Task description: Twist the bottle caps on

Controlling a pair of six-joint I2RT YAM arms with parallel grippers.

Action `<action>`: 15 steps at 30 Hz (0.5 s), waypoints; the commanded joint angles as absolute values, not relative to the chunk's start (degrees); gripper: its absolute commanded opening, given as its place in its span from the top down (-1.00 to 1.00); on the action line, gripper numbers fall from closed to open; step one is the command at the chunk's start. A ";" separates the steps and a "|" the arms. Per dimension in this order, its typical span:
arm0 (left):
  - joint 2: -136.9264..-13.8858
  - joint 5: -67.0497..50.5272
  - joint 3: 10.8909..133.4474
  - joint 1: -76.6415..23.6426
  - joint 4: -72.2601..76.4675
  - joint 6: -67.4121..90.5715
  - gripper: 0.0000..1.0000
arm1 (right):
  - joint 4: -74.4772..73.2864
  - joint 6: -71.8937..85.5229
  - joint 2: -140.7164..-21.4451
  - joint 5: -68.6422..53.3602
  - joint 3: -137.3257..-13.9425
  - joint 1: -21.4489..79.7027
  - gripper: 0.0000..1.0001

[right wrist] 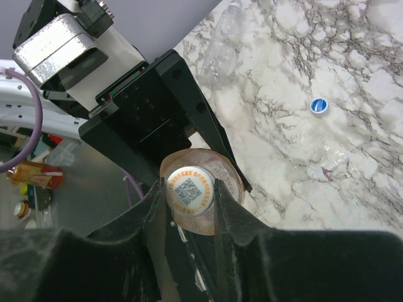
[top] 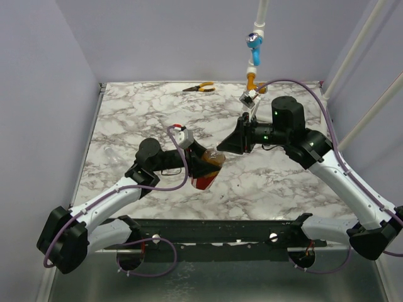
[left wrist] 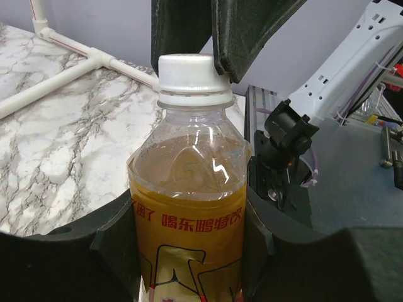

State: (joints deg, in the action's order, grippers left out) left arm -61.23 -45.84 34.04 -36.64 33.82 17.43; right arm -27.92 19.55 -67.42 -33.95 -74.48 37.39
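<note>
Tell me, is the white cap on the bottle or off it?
On. The white cap sits on the neck of the bottle, with the right gripper shut around it. How tightly it is screwed, I cannot tell.

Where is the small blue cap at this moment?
In the right wrist view, the blue cap lies on the marble table, on the picture's right side, well apart from the bottle and touching nothing else.

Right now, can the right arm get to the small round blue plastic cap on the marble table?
Probably not yet: the right arm has its jaws shut on the white plastic cap of the clear bottle. The blue cap lies unobstructed.
</note>
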 commanded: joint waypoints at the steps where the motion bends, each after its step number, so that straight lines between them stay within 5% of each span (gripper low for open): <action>1: -61.58 -42.47 35.19 -36.47 34.20 15.51 0.51 | -27.56 21.89 -67.97 -34.30 -73.59 37.35 0.58; 8: -61.79 -27.68 35.97 -38.40 34.02 9.80 0.51 | -32.45 28.25 -71.97 -25.89 -75.07 37.35 0.68; 12: -62.48 -13.96 36.68 -44.22 34.01 1.04 0.51 | -36.48 36.64 -75.65 -18.10 -76.79 37.44 0.99; 15: -64.58 -2.05 38.22 -49.20 34.14 -5.75 0.50 | -38.80 41.66 -77.13 -11.43 -77.29 37.46 0.99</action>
State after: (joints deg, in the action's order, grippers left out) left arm -62.89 -20.43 34.04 -42.83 28.32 6.48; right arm -30.57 31.20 -73.89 -20.99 -76.86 36.62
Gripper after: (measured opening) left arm 0.511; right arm 0.301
